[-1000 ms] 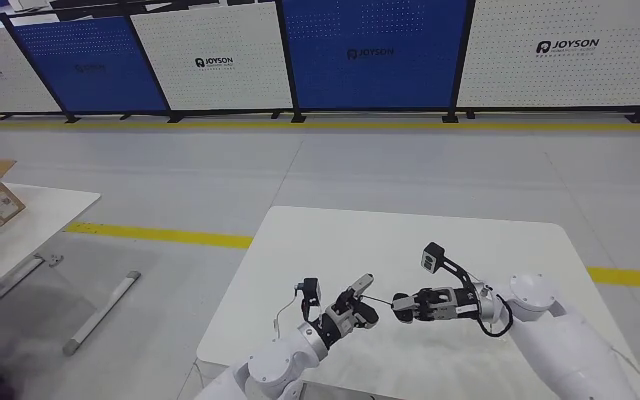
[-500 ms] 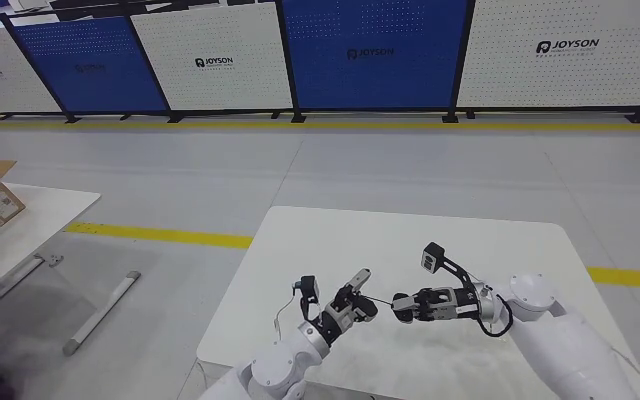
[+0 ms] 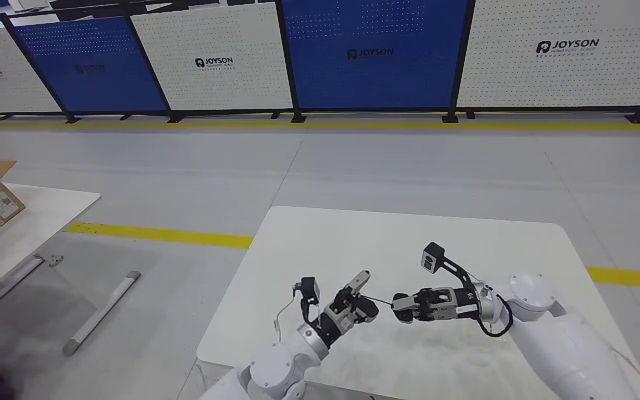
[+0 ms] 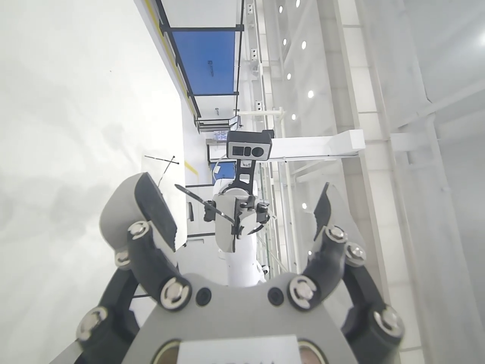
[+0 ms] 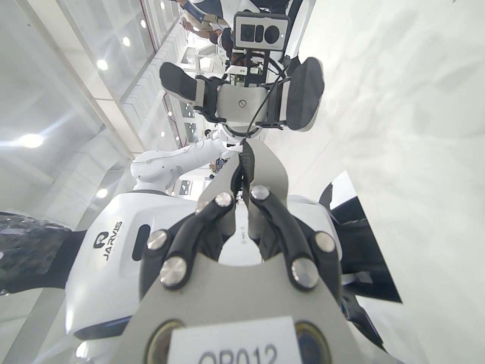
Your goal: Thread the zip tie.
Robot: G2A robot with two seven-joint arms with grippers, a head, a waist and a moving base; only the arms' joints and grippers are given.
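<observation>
Over the white table (image 3: 430, 240), my right gripper (image 3: 398, 306) is shut on a thin black zip tie (image 3: 380, 301). In the right wrist view its fingertips (image 5: 242, 153) pinch the tie (image 5: 265, 107), whose strand curves toward the left gripper (image 5: 242, 88). My left gripper (image 3: 358, 293) faces it a short way off, open, with the tie's free end between its fingers. In the left wrist view the left gripper (image 4: 242, 206) frames the right gripper (image 4: 238, 214), and the tie (image 4: 201, 200) sticks out toward the table-side finger (image 4: 155, 210).
The arms work near the table's front edge (image 3: 240, 345); bare tabletop lies beyond them. A thin dark line (image 4: 163, 160) shows on the table surface past the left finger. Another white table (image 3: 40, 215) stands off to the far left across the floor.
The left gripper has shifted slightly left, away from the right gripper. The right arm and the tie have kept still.
</observation>
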